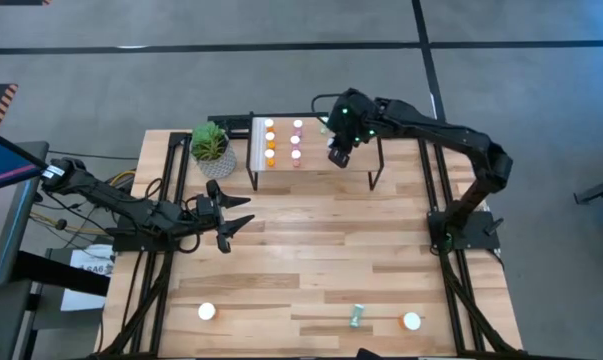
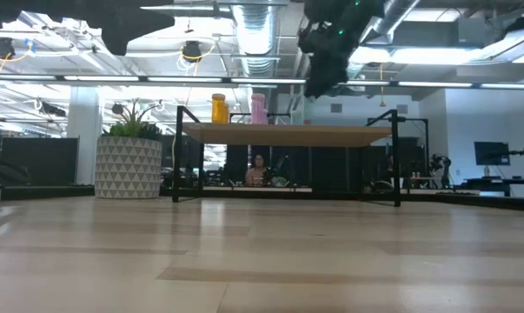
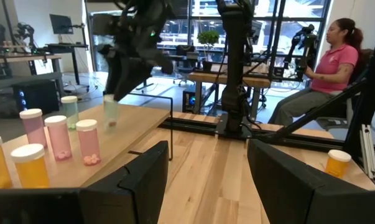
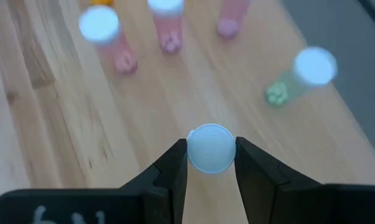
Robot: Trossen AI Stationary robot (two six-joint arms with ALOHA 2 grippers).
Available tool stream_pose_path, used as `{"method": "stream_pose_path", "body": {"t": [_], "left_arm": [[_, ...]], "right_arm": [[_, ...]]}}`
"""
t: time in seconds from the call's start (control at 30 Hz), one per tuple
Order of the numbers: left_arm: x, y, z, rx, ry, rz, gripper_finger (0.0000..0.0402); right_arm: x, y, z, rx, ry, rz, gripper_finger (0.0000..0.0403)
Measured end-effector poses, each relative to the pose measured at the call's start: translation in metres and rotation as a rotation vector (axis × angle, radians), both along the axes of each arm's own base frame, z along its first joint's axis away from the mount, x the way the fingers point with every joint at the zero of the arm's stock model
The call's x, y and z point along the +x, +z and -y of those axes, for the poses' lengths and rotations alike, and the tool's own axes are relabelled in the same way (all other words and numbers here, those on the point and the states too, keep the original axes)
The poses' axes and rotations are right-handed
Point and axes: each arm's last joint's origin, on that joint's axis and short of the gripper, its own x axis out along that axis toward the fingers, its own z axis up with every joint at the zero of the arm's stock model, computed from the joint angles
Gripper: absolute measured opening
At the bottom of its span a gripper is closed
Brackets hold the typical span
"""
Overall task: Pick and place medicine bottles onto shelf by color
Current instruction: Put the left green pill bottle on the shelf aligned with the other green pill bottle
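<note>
Your right claw [image 4: 211,163] is clamped on the white cap of a teal bottle [image 4: 210,148] and hangs over the shelf [image 1: 351,175], beside the lone teal bottle [image 4: 296,78] standing there, presumably so the teal ones form their own row next to the pink row [image 1: 297,140] and orange row [image 1: 270,140]. Your left claw [image 1: 231,212] waits spread apart and empty, high over the worktop [image 1: 321,260] by the potted plant [image 1: 212,148]. Three bottles [image 1: 356,317] are still at the near edge, one lying on its side.
</note>
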Motion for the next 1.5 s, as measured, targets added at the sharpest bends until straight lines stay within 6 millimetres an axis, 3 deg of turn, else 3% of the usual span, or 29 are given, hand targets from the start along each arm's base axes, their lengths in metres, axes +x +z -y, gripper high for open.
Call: {"method": "stream_pose_path", "body": {"t": [0.23,1.1,1.5], "left_arm": [[0.0,0.0,0.0,0.0,0.0,-0.001,0.0208],[0.0,-0.001,0.0,0.01,0.004,-0.008,0.0208],[0.0,-0.001,0.0,0.009,0.004,-0.008,0.0208]], "right_arm": [[0.015,-0.018,0.008,0.006,0.013,-0.019,0.0134],[0.01,-0.013,0.022,-0.023,-0.016,0.029,0.0135],[0.012,-0.013,0.023,-0.029,-0.024,0.047,0.0161]]}}
